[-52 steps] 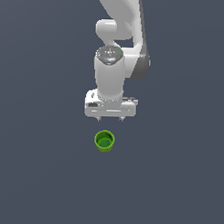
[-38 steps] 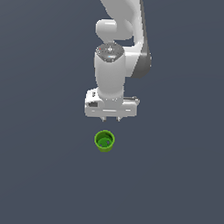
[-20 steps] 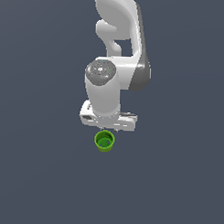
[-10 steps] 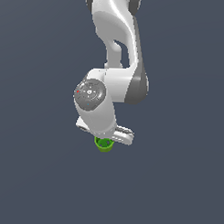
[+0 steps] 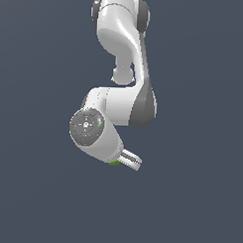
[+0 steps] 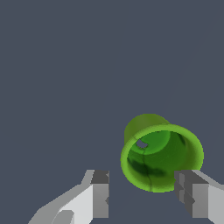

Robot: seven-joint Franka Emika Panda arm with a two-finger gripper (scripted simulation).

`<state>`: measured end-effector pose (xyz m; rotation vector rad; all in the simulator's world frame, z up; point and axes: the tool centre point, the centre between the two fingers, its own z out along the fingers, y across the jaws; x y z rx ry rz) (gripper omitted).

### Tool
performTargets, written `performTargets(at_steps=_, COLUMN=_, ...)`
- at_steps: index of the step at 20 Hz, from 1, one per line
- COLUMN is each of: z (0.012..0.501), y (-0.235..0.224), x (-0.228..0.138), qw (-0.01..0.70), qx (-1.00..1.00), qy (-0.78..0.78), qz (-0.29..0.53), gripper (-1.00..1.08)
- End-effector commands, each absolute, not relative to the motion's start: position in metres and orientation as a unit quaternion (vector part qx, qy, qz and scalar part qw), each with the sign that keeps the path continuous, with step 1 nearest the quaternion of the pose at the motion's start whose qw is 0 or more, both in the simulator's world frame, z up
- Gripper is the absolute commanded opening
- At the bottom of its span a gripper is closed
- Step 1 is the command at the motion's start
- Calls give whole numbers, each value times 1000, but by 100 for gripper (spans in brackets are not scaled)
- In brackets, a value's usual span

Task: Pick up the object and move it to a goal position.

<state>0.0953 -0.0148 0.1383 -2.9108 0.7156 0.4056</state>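
Observation:
The object is a small bright green cup (image 6: 159,155), round and hollow, seen from its open mouth in the wrist view. My white gripper (image 6: 146,194) is open, and the cup's rim lies partly between the two fingers (image 6: 99,194), much closer to one of them. I cannot tell whether a finger touches it. In the exterior view the tilted wrist and hand cover the cup, so only a thin green sliver (image 5: 113,163) shows under the gripper (image 5: 124,162).
The flat dark grey floor (image 5: 200,205) runs all around. The arm's white links (image 5: 123,49) rise above the wrist towards the back of the exterior view.
The arm has dropped and tilted forward over the cup. The cup was fully visible below the gripper earlier and is now almost wholly covered by the hand.

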Motion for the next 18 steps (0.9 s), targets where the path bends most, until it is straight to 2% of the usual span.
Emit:
performTargets(at_steps=1, z=134, y=-15, x=98, qw=60, qx=-954, qy=254, qz=147, gripper=28)
performTargets(at_steps=18, z=106, y=-14, x=100, qw=63, qx=-907, qy=349, qz=226, gripper=28)
